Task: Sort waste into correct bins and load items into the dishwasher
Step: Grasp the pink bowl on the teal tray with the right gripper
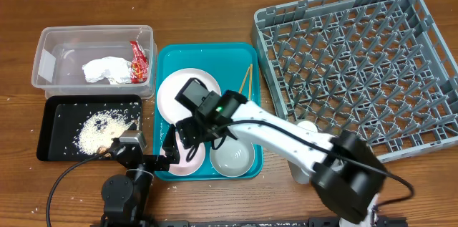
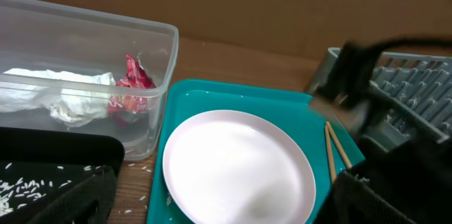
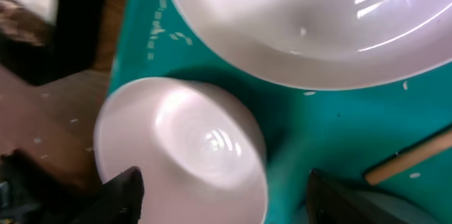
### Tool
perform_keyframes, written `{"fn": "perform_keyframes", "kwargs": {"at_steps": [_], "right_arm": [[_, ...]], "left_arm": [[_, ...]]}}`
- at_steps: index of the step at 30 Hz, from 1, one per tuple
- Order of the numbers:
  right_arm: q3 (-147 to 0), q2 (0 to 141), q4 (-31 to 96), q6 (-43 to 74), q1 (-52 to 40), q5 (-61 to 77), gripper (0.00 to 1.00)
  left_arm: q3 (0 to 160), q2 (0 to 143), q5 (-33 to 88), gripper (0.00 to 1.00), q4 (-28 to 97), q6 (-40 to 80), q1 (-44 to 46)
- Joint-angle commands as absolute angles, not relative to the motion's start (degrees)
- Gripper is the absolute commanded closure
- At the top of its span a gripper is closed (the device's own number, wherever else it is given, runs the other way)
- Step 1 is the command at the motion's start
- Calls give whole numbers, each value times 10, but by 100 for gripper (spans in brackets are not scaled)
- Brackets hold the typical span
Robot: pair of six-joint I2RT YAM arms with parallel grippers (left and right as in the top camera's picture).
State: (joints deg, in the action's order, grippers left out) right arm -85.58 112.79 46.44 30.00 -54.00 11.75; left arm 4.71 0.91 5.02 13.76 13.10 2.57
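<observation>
Overhead, we see the grey dish rack point(image 1: 358, 62) on the surface point(image 1: 215, 5) right of the teal tray point(image 1: 243, 59). Left of that tray sit the clear tub point(image 1: 50, 48), by its far corner, and the black tray point(image 1: 54, 116), by its near corner. On the teal tray rest the plate point(image 1: 172, 94) at its far half, the greyish-white bowl point(image 1: 232, 157) near right and the pink bowl point(image 3: 198, 146) near left. Our right gripper point(image 3: 222, 196) is released, fingers point(image 3: 123, 199) astride the pink bowl; the left gripper point(image 2: 222, 181) hangs released over the tray's near left edge. The napkin point(image 1: 104, 69) and wrapper point(image 1: 137, 61) lie in the tub, chopsticks point(image 1: 247, 80) by the tray's right rim, rice crumbs point(image 1: 96, 130) in the black tray
</observation>
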Motion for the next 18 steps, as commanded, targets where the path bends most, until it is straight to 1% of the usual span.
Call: {"fn": "perform_keyframes", "kwargs": {"at_steps": [1, 3, 4, 5, 7, 8, 10, 14, 16, 18], "right_arm": [[-857, 1156, 462, 316, -540, 112, 28], [-857, 1171, 462, 318, -539, 113, 38], [-857, 1178, 462, 318, -539, 123, 47], [-857, 1179, 463, 318, -539, 130, 61], [-861, 1176, 469, 318, -536, 131, 79], [-865, 1173, 472, 317, -535, 131, 86], [-875, 1164, 482, 317, -533, 128, 95], [-902, 1131, 513, 317, -530, 87, 96], [-920, 1104, 535, 315, -530, 38, 96], [-938, 1074, 561, 315, -530, -40, 96]], "left_arm": [[42, 4, 58, 0, 135, 128, 23], [42, 4, 58, 0, 135, 128, 23], [42, 4, 58, 0, 135, 128, 23], [42, 4, 58, 0, 135, 128, 23], [42, 4, 58, 0, 135, 128, 23], [42, 4, 58, 0, 135, 128, 23], [42, 4, 58, 0, 135, 128, 23], [42, 4, 58, 0, 135, 128, 23], [42, 4, 58, 0, 135, 128, 23], [42, 4, 58, 0, 135, 128, 23]]}}
